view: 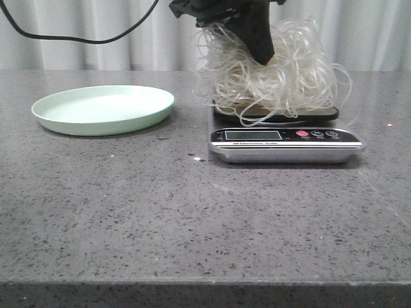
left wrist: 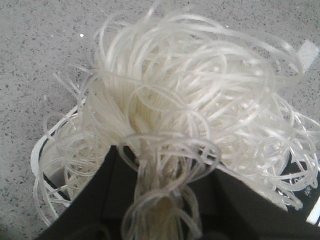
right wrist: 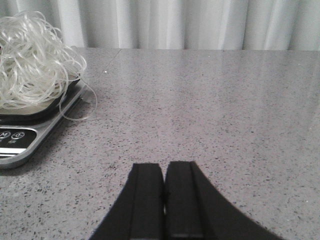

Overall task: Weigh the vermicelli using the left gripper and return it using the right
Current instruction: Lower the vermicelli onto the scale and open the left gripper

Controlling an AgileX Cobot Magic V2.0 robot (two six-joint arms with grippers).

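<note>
Noodles: vermicelli (view: 273, 74), a loose whitish tangle, piled on the dark platform of the scale (view: 286, 145); stray loops hanging over the platform's front and right edges.
Scale: silver body with a small screen and round buttons along the front, standing on the table (view: 192, 218) just right of centre.
Plate: pale green plate (view: 103, 110), left of the scale, apart from it, with nothing on it.
Left gripper: left gripper (left wrist: 159, 200) reaching down from above into the top of the noodle pile; in the left wrist view a bundle of strands running between the two black fingers (left wrist: 100, 195), jaws clamped on that bundle.
Right gripper: right gripper (right wrist: 164, 200) low over bare table, well to the right of the scale; jaws together, pads touching, nothing between them.
Backdrop: pale curtain (view: 359, 32) behind the table; a black cable (view: 77, 38) looping across it at upper left.
</note>
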